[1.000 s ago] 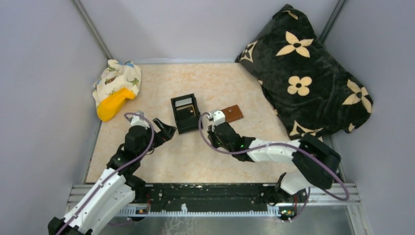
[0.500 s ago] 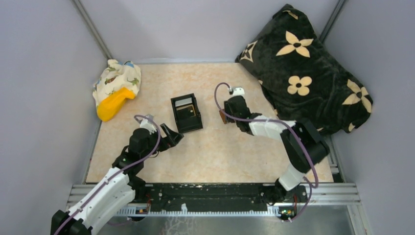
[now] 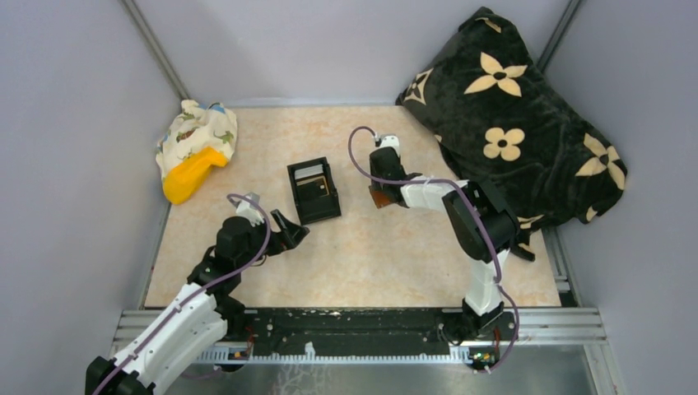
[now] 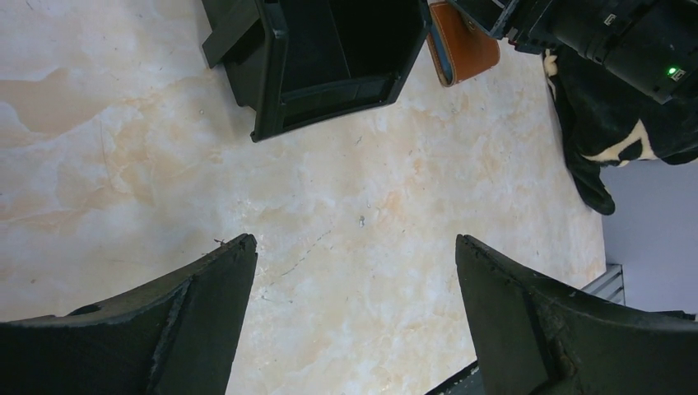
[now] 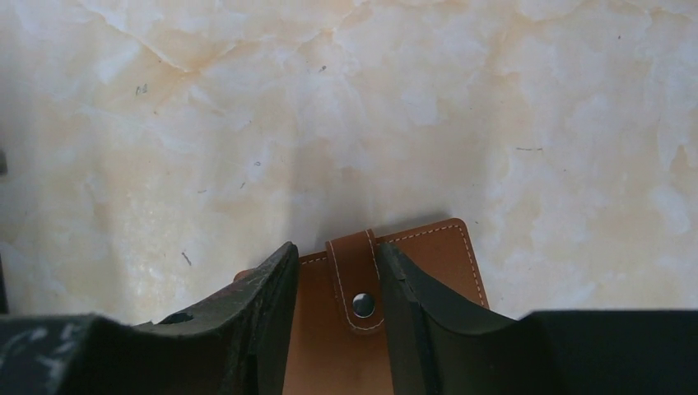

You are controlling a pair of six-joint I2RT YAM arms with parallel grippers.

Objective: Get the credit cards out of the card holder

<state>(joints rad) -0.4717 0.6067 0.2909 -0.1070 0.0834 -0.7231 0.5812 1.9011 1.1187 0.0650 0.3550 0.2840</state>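
The card holder (image 5: 432,267) is a reddish-brown leather wallet lying flat on the marbled tabletop, with its snap tab (image 5: 355,284) fastened. In the top view only its near edge (image 3: 379,200) peeks out under my right gripper (image 3: 379,189). My right gripper (image 5: 337,247) hangs over it, jaws partly open, one finger on each side of the tab, with a gap on the left side. No credit cards show. My left gripper (image 3: 288,230) hovers wide open and empty (image 4: 354,239) near the black box, and the card holder (image 4: 465,41) shows at the top of its view.
A black open box (image 3: 313,191) sits left of the card holder, a pale strip in its far end. A dark flowered blanket (image 3: 510,123) fills the back right. A printed cloth bundle with a yellow object (image 3: 196,152) lies back left. Walls enclose three sides.
My right arm swung from the table's middle back to the card holder and its jaws opened over the tab. The left arm shifted slightly nearer and right, staying open.
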